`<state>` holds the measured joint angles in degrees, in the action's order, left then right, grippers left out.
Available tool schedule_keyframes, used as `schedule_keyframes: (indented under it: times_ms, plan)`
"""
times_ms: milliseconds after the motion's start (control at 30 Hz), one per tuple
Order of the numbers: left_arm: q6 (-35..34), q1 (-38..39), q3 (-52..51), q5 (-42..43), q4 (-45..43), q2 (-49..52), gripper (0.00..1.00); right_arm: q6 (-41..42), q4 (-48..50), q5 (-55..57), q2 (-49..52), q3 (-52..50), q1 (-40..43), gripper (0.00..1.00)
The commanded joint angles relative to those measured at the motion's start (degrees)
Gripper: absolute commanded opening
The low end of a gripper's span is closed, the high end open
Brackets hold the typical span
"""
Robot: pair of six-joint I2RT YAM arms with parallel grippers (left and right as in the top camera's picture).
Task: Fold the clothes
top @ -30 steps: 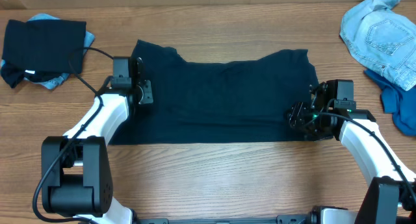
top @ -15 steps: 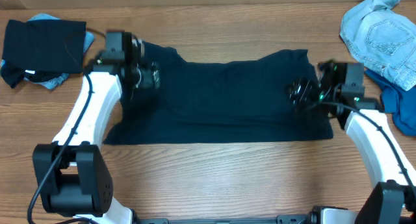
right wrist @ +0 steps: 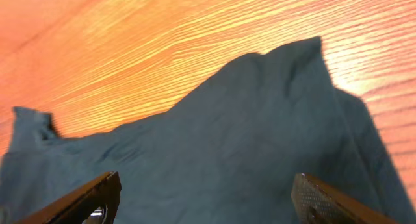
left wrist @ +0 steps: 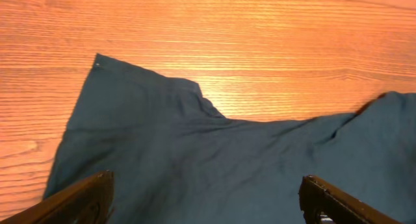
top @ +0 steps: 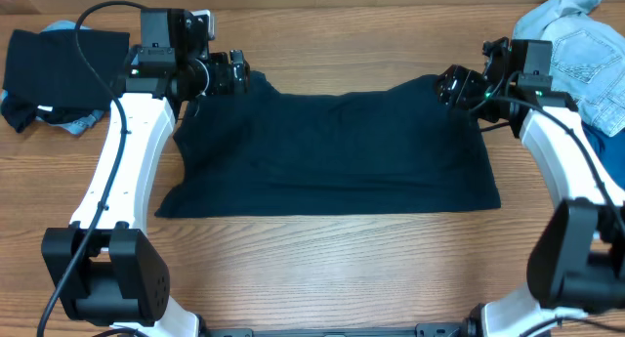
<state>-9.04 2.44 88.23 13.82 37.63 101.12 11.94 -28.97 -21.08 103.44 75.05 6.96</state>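
The navy shirt (top: pixel 332 151) lies spread flat at the centre of the table (top: pixel 322 269). The left gripper (top: pixel 236 73) hovers at the shirt's 10 o'clock corner and the right gripper (top: pixel 452 86) at its 2 o'clock corner. Both have their jaws wide apart and empty (the wrist views show only cloth below). A black garment (top: pixel 63 68) sits at the table's 10 o'clock, pale denim (top: pixel 571 54) at 2 o'clock.

The large dark navy shirt (top: pixel 332 151) is soft, matt cloth with faint creases. The light brown table (top: pixel 342 269) is smooth wood with a fine straight grain and a slight sheen. The pale blue denim garment (top: pixel 571 54) looks coarser and has visible stitching. The white arm shells (top: pixel 122 171) are smooth, glossy plastic.
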Motion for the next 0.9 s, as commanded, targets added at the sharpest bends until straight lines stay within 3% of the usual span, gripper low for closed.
schedule_keyframes:
  times_ms: [0,167,500,867]
  plan:
    - [-0.33,0.15,1.51,-2.97,-1.53,0.04,0.94,-1.73,3.80,-0.90,4.94,4.07,3.52,0.89]
    - [-0.74,0.11,1.51,-3.48,-3.87,0.94,0.93,-1.73,8.24,-5.62,8.59,4.66,6.80,0.89]
    - [-5.44,0.11,1.51,-1.90,-8.00,8.83,0.90,-1.70,16.22,-4.66,14.05,4.66,6.93,0.89]
    - [-6.05,0.13,1.51,-1.53,-12.04,11.54,0.89,-1.53,18.47,-4.46,18.43,4.63,6.14,0.83]
